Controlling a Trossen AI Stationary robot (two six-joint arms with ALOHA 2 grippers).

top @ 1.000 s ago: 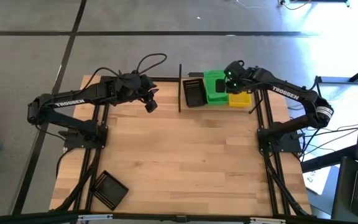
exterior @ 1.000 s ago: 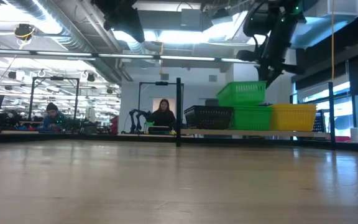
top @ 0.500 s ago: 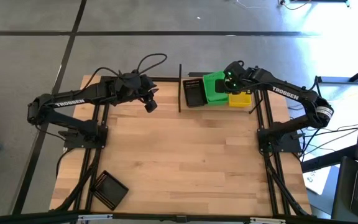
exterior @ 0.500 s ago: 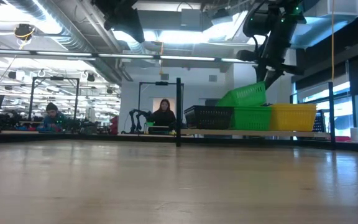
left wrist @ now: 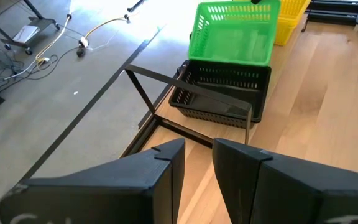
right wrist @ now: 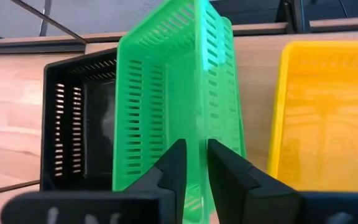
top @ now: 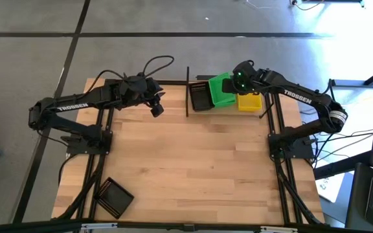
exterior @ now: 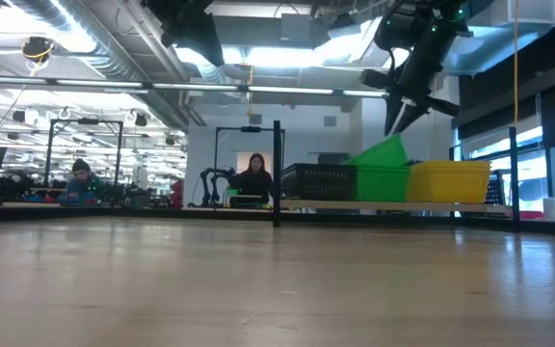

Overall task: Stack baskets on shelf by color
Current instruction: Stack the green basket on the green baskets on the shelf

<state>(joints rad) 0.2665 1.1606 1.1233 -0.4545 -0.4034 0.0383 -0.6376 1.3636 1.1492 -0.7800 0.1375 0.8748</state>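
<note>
On the shelf point(exterior: 393, 204) at the table's far edge stand a black basket point(top: 201, 98), a green basket point(exterior: 385, 183) and a yellow basket point(top: 250, 102), side by side. My right gripper point(right wrist: 194, 163) is slightly open around the wall of another green basket point(top: 221, 89), tipped above the green and black ones. My left gripper point(top: 155, 107) hangs open, with a narrow gap, left of the shelf's post point(top: 187, 90) and touches nothing. One more black basket point(top: 113, 196) lies near the table's near left corner. My right gripper has one long side wall point(right wrist: 201, 140) of the green basket between its two slightly open fingers, coming from above and slanting down. The basket is steeply tilted. Its low end point(exterior: 357, 161) is down at the rims of the baskets below; whether it touches them I cannot tell.
Thin black posts point(exterior: 276, 173) frame the shelf. Bare tabletop point(top: 206, 162) spreads between the arms. Past the table the low view shows a workshop with seated people point(exterior: 254, 178).
My right gripper has tipped. The green basket it held was level above the green basket on the shelf; now it is lower and steeply tilted, its end toward the black basket dropped to rim height.
</note>
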